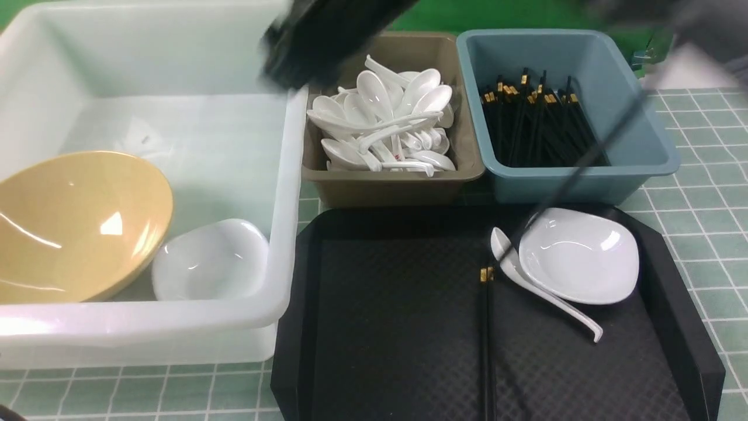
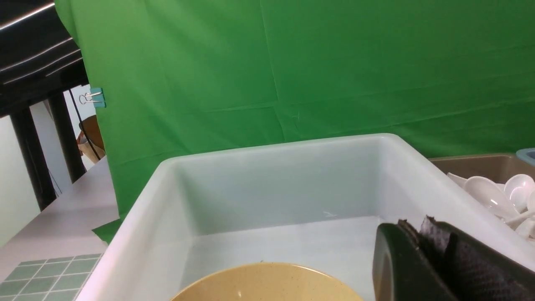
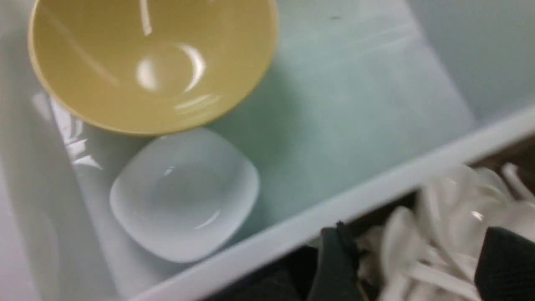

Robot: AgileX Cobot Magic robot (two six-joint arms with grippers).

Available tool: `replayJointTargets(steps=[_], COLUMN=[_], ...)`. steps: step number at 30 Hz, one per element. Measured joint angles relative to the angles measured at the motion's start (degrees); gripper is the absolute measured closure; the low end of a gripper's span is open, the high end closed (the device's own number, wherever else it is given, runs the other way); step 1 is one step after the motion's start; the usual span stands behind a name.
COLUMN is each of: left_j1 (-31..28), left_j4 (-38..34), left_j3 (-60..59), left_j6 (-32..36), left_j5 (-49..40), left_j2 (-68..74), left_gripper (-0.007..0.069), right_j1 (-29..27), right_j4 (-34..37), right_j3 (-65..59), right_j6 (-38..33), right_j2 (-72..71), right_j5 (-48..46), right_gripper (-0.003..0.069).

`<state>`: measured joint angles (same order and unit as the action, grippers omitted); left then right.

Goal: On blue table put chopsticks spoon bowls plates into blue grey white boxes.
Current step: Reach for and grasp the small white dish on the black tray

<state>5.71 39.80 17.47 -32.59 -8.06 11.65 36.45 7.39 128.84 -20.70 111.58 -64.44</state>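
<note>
Left of the black tray (image 1: 397, 327), on the tiled tabletop (image 1: 689, 199), stands the big white tub (image 1: 146, 327). Its near corner comes right up to the tray's left edge. A tan bowl (image 1: 70, 228) leans tipped in the end of the tub farthest from the tray. A small white plate (image 1: 210, 260) lies just beside it, in the corner nearest the tray. The back half of the tub floor is bare, so there is lots of room there. The left claw (image 2: 416, 223) is held up in front of the tub, pinched tight with nothing in it. The right claw (image 3: 416, 234) is blurry; it is spread wide and holds nothing. It sits above the spot where the tub's wall meets the grey-brown box (image 1: 397, 190). That box stands just behind the tray's back edge, with only a thin strip of tabletop between it and the tub. It is heaped with white spoons (image 1: 385, 123). Next to it, behind the right half of the tray, is the blue box (image 1: 561, 184). Black chopsticks (image 1: 532, 128) lie in it, with free room along its right wall. The left half of the tray is bare. Near the tray's middle a pair of chopsticks (image 1: 486, 345) lies straight, gold ends toward the boxes, running to the near edge and out of sight. In the tray's back right part lies one spoon (image 1: 511, 266). A second white plate (image 1: 578, 254) sits with its edge over the spoon's handle, close to the tray's right rim.
</note>
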Motion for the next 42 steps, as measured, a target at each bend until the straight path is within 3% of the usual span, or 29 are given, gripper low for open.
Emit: replayJointTargets(steps=[1, 3, 8, 10, 12, 15, 22, 32, 35, 38, 40, 42], left_j1=[0.0, 0.0, 0.0, 0.0, 0.0, 0.0, 0.0, 0.0, 0.0, 0.0, 0.0, 0.0], left_j4=[0.0, 0.1, 0.2, 0.2, 0.2, 0.2, 0.2, 0.4, 0.4, 0.5, 0.7, 0.7], left_j3=[0.0, 0.0, -0.2, -0.5, -0.7, -0.7, -1.9, -2.5, -2.5, -2.5, -2.5, -2.5], left_j6=[0.0, 0.0, 0.0, 0.0, 0.0, 0.0, 0.0, 0.0, 0.0, 0.0, 0.0, 0.0], left_j5=[0.1, 0.4, 0.7, 0.7, 0.7, 0.7, 3.4, 5.8, 5.8, 5.8, 5.8, 5.8], left_j2=[0.0, 0.0, -0.1, -0.1, -0.1, -0.1, -0.1, -0.1, -0.1, -0.1, -0.1, -0.1], left_gripper=[0.0602, 0.0602, 0.0602, 0.0602, 0.0602, 0.0602, 0.0602, 0.0602, 0.0602, 0.0602, 0.0602, 0.0602], right_j1=[-1.0, -10.6, -22.1, -26.7, -29.2, -33.8, -34.8, -33.4, -32.1, -30.4, -30.3, -30.4], right_j4=[-0.2, -1.0, -0.5, 1.4, 4.0, 13.1, 18.3, 27.2, 28.8, 29.5, 29.7, 31.3], right_j3=[-1.4, -12.0, -34.1, -48.7, -54.8, -67.3, -76.8, -77.6, -77.6, -77.6, -77.6, -77.5], right_j6=[0.6, 5.7, 8.3, 9.0, 9.1, 7.9, 7.0, 3.5, 1.9, -1.3, -2.3, -4.8], right_j2=[-1.1, -7.0, -9.7, -10.4, -11.0, -13.8, -14.3, -12.7, -12.3, -12.2, -12.3, -13.9], right_j5=[-0.6, -4.6, -4.4, 1.2, 4.9, 15.4, 26.5, 36.8, 38.7, 41.2, 41.7, 41.6], right_gripper=[0.0188, 0.0188, 0.0188, 0.0188, 0.0188, 0.0188, 0.0187, 0.0195, 0.0227, 0.0360, 0.0412, 0.0538])
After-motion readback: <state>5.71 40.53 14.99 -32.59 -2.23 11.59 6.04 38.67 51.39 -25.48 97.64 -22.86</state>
